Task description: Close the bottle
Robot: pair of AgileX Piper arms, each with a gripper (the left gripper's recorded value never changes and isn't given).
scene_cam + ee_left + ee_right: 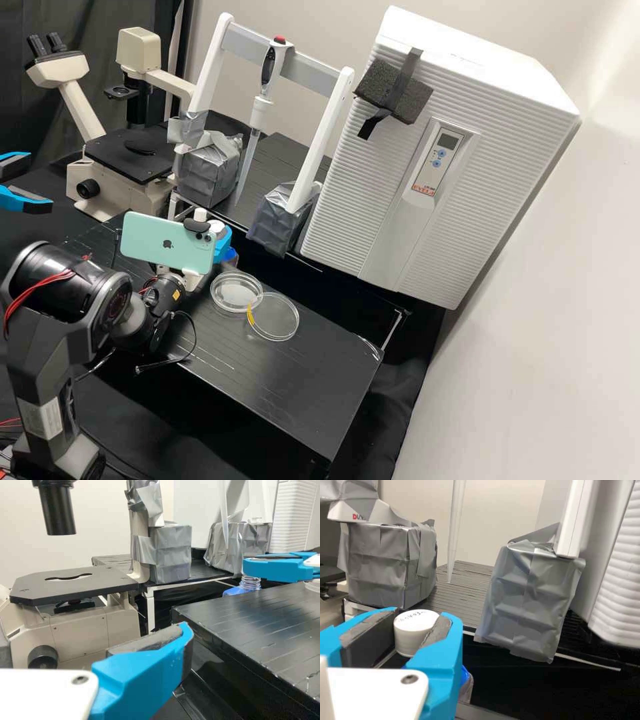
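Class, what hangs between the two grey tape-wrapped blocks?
A pipette, tip down, between the farther block and nearer block; the high view shows it.

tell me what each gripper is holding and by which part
Right gripper holds the white cap by its sides, between both fingers. Left gripper is open, holding nothing.
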